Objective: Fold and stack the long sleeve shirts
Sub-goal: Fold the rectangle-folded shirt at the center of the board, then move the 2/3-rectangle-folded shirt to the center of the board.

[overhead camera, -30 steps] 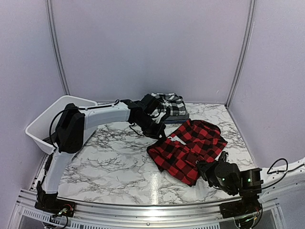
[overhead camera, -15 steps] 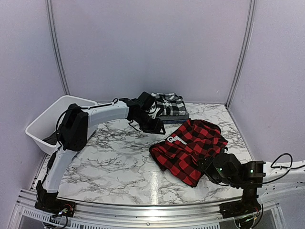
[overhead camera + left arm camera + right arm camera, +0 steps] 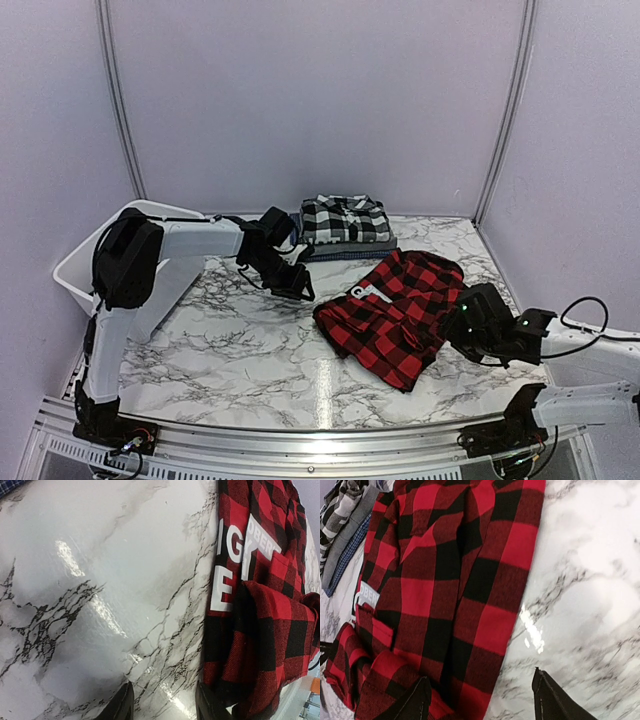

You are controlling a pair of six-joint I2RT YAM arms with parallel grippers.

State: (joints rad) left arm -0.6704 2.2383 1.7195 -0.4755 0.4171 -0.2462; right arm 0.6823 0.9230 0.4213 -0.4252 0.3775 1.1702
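Observation:
The red-and-black check shirt (image 3: 395,315) lies roughly folded right of centre on the marble table, a white-lettered label showing near its collar. The black-and-white plaid shirt (image 3: 345,218) sits folded on top of a grey and a blue one (image 3: 350,251) at the back. My left gripper (image 3: 292,285) hovers just left of the red shirt (image 3: 260,605); in the left wrist view the gripper (image 3: 164,705) is open over bare marble. My right gripper (image 3: 455,325) is at the shirt's right edge. Its wrist view shows the gripper (image 3: 480,692) open, straddling the edge of the red shirt (image 3: 445,580) without holding it.
A white plastic tub (image 3: 95,260) stands at the table's left edge beside the left arm. The shirt stack (image 3: 340,525) shows at the top left of the right wrist view. Purple walls close the back and sides.
Both grippers have opened and let go of the red shirt. The left arm has drawn back to the left, and the right gripper has moved off toward the right. The shirt stays put.

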